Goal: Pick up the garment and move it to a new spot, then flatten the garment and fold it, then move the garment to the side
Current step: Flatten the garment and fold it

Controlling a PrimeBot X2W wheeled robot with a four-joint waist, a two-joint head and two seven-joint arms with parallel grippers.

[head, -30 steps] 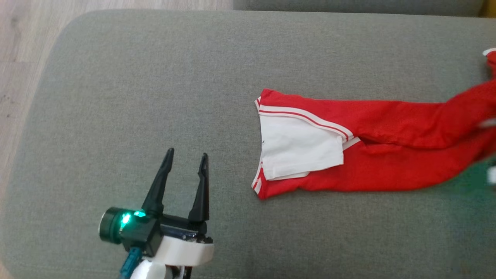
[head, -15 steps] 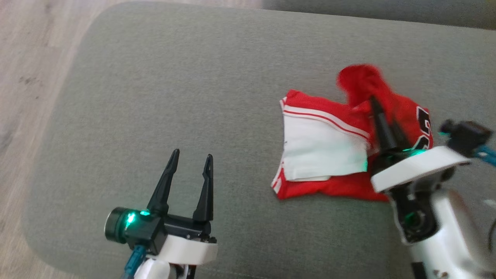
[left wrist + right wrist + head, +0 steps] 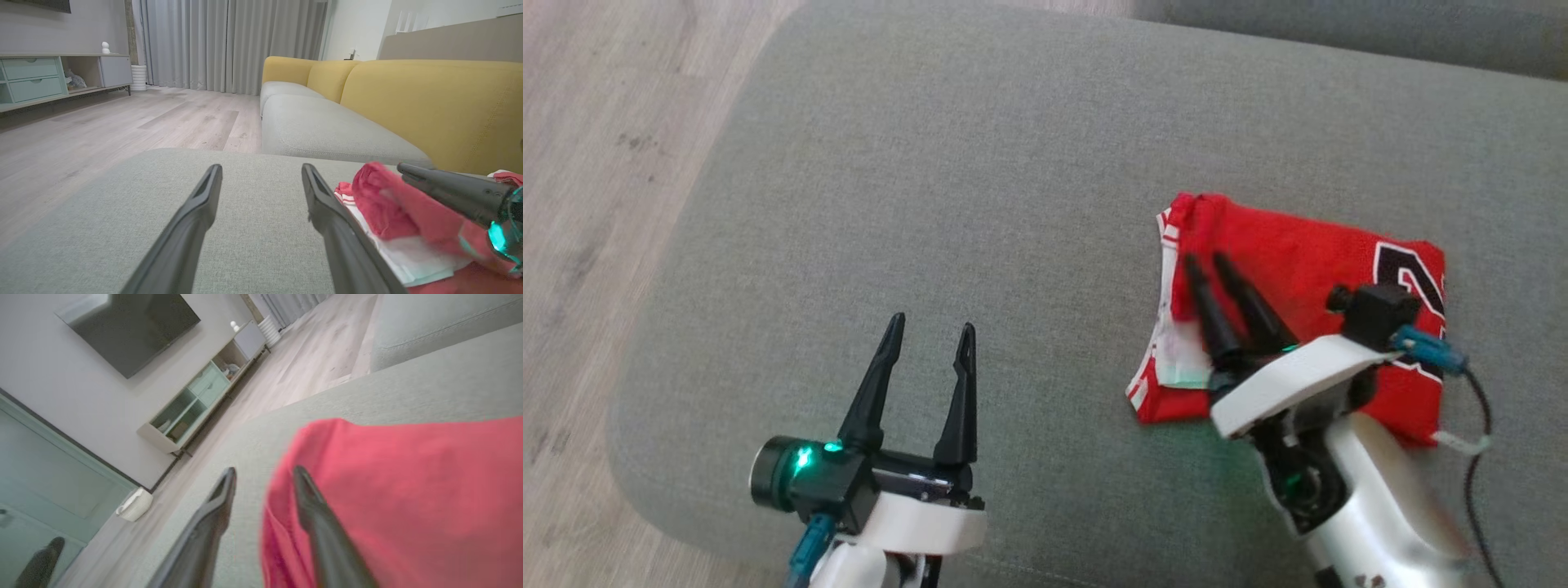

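We note a grey cushion (image 3: 980, 147). Left of it lies wood floor (image 3: 605, 163); beyond it we see a yellow sofa (image 3: 433, 102), grey curtains (image 3: 229, 41), a cabinet (image 3: 61, 73) and a TV (image 3: 130, 322).

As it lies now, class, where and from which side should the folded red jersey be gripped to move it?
Probably the stacked edges at the left end of the red jersey in the head view, from above with the right tool: both layers meet there.

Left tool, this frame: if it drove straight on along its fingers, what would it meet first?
Probably just the bare grey cushion: the left tool points along its top, and the red garment lies off to its right, outside that line. Depth is unclear, so it might skim past the far edge.
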